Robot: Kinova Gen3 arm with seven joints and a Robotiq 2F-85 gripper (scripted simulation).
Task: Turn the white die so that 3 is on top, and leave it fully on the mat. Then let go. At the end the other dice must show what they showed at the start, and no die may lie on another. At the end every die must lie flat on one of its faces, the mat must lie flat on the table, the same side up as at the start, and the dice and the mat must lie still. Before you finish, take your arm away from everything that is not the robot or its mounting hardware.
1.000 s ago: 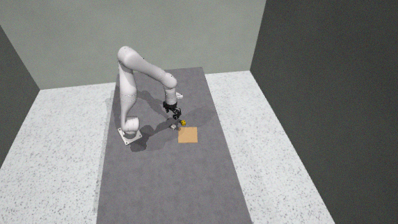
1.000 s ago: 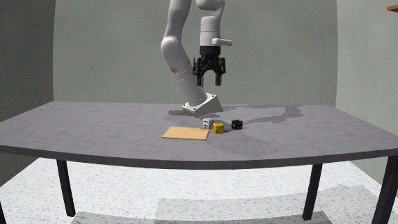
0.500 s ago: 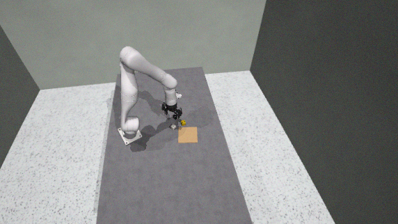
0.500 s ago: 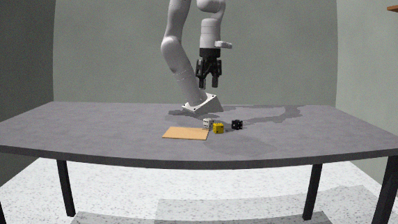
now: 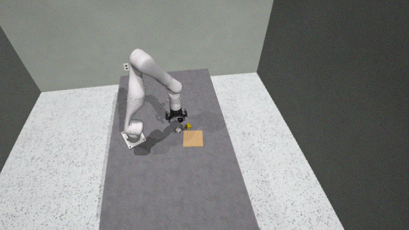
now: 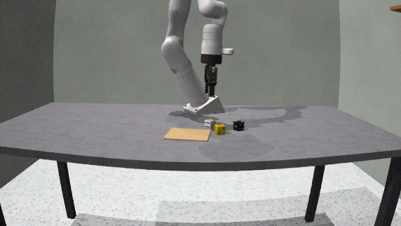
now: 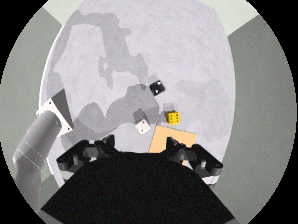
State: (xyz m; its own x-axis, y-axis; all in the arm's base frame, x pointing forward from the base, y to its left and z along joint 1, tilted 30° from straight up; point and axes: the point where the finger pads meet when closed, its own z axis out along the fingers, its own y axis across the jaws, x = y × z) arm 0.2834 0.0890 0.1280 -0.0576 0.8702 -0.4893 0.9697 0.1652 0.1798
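Gripper (image 6: 210, 90) spread wide, holding nothing, raised above the table (image 6: 105, 129). Below it: white die (image 6: 209, 123), off the mat (image 6: 187, 134), beside yellow die (image 6: 219, 129).

Grey table (image 6: 87, 129), tan mat (image 6: 187, 134), white die (image 6: 209, 123), yellow die (image 6: 219, 129), black die (image 6: 238, 125), pips visible, arm's base plate (image 5: 126, 138)

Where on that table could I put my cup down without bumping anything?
The long near stretch of table beyond the mat has room. It is crowded between the arm's base and mat, where white die, yellow die and black die cluster.
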